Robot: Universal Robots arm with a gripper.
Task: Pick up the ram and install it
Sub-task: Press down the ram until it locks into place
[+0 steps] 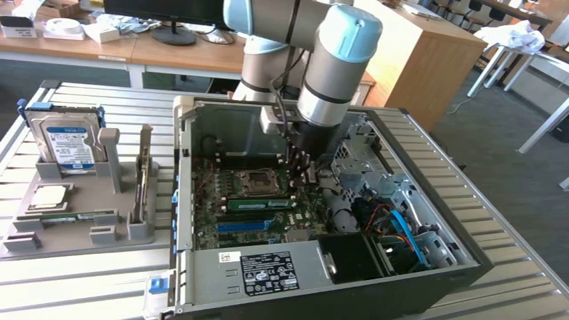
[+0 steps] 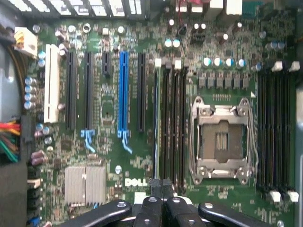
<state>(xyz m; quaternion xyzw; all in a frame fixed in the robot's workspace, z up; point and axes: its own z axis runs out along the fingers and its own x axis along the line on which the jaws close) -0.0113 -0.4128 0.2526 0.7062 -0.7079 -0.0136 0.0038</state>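
Claw (image 2: 161, 185) of black metal links: tips pressed together, pinching nothing, low over the motherboard (image 2: 109, 156) at one end of the memory slots; contact with the board not discernible. In the exterior view, claw (image 1: 304, 175) deep within the open tower case (image 1: 182, 200), sheet-metal walls standing around it.

Just beside the tips: the ram (image 2: 156, 123), a thin green stick on edge in the slot farthest from the CPU socket (image 2: 222, 137); in the exterior view, the ram (image 1: 260, 203) long and flat-sided, below the socket.

Farther out: long blue expansion slot (image 2: 123, 90), ribbed silver heatsink (image 2: 85, 184).

Outside the case: grey fixture tray (image 1: 80, 230) with upright hard drive (image 1: 66, 143) and another green stick (image 1: 71, 215), on a slatted metal table (image 1: 89, 280).
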